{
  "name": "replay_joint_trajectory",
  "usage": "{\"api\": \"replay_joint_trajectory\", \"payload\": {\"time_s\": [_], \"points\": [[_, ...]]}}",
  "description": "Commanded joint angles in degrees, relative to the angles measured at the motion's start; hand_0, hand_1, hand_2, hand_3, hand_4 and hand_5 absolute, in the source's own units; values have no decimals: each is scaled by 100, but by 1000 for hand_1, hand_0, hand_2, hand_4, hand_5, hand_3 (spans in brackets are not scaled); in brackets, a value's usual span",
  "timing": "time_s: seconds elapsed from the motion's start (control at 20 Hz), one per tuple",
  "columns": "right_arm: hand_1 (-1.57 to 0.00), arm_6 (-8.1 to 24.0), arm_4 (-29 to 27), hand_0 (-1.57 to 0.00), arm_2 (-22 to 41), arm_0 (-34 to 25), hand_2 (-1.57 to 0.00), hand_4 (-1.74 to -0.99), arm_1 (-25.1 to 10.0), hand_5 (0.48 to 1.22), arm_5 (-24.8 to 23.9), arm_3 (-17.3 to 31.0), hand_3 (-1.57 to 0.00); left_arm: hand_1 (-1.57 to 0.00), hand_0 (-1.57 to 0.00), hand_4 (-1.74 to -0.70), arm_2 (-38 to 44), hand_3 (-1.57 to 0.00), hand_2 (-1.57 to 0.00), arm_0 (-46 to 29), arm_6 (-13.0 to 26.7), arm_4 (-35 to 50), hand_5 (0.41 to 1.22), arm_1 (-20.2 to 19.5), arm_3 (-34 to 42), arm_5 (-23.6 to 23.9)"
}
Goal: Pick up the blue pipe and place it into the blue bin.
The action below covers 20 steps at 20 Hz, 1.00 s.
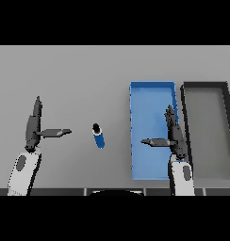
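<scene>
A short blue pipe (98, 137) with a dark far end lies on the grey table, left of the blue bin (152, 94). My left hand (33, 126) is at the left, open, fingers straight and thumb pointing toward the pipe, a short gap away from it. My right hand (174, 134) hovers open over the right side of the blue bin, thumb stretched left across the bin's inside. Neither hand holds anything.
A dark-rimmed grey bin (205, 86) stands directly right of the blue bin, close beside my right hand. Bare grey table (65, 75) stretches behind and left of the pipe.
</scene>
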<state>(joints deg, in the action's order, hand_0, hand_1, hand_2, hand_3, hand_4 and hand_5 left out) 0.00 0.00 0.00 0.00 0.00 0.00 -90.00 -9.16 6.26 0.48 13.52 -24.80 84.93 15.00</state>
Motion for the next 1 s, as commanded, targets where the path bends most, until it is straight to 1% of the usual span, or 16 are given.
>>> {"api": "replay_joint_trajectory", "payload": {"time_s": [0.0, 0.25, 0.3, 0.35, 0.4, 0.45, 0.5, 0.6, 0.7, 0.75, 0.8, 0.9, 0.95], "points": [[1, 1, 4, 1, 6, -2, 1, -1222, 9, 603, -9, 1, 1, 1, 1, -1006, 10, 1, 1, 1, -27, 6, 586, -5, -4, -3], [1, 19, 48, 1, 19, -45, 1, -1222, 51, 603, -58, 63, 1, 1, 1, -1006, 74, 1, 1, 19, -78, 71, 586, -60, -66, -88], [1, -293, 355, 1, 206, 134, 1, -1222, -274, 603, 92, -156, 1, 1, 1, -1006, -79, 1, 1, -190, -466, 39, 586, -434, 6, -696], [1, -467, 496, 1, 342, 236, 1, -1227, -425, 603, 212, -326, 1, 1, 1, -1011, -172, 1, 1, -277, -670, 9, 588, -651, -2, -1068], [1, -485, 637, 1, 463, 353, 1, -1230, -496, 601, 261, -433, 1, 1, 1, -1011, -211, 1, 1, -362, -805, -12, 588, -840, 53, -1292], [1, -507, 705, 1, 496, 442, 1, -1228, -571, 599, 288, -507, 1, 1, 1, -1010, -214, 1, 1, -365, -873, -19, 588, -943, -42, -1449], [1, -444, 730, 1, 556, 510, 1, -1232, -590, 599, 312, -663, 1, 1, 1, -1010, -241, 1, 1, -419, -955, -26, 589, -974, -44, -1540], [1, -295, 811, 1, 601, 526, 1, -1230, -606, 595, 304, -681, 1, 1, 1, -1007, -324, 1, 1, -375, -892, -57, 587, -989, 13, -1609], [1, -256, 819, 1, 595, 524, 1, -1225, -628, 592, 308, -675, 1, 1, 1, -1015, -331, 1, 1, -386, -1039, 52, 592, -1000, -61, -1843], [1, -169, 854, 1, 602, 454, 1, -1218, -634, 589, 289, -666, 1, 1, 1, -1023, -379, 1, 1, -394, -1087, 93, 594, -1020, -1, -1978], [1, -281, 847, 1, 613, 519, 1, -1216, -641, 587, 317, -660, 1, 1, 1, -1021, -445, 1, 1, -463, -1191, 76, 587, -1115, 142, -2116], [1, -311, 843, 1, 630, 501, 1, -1220, -663, 589, 339, -745, 1, 1, 1, -1024, -620, 1, 1, -503, -1074, 75, 573, -1238, 337, -2383], [1, -404, 845, 1, 616, 479, 1, -1225, -667, 595, 332, -701, 1, 1, 1, -1031, -728, 1, 1, -578, -1077, 25, 565, -1274, 461, -2474]]}}
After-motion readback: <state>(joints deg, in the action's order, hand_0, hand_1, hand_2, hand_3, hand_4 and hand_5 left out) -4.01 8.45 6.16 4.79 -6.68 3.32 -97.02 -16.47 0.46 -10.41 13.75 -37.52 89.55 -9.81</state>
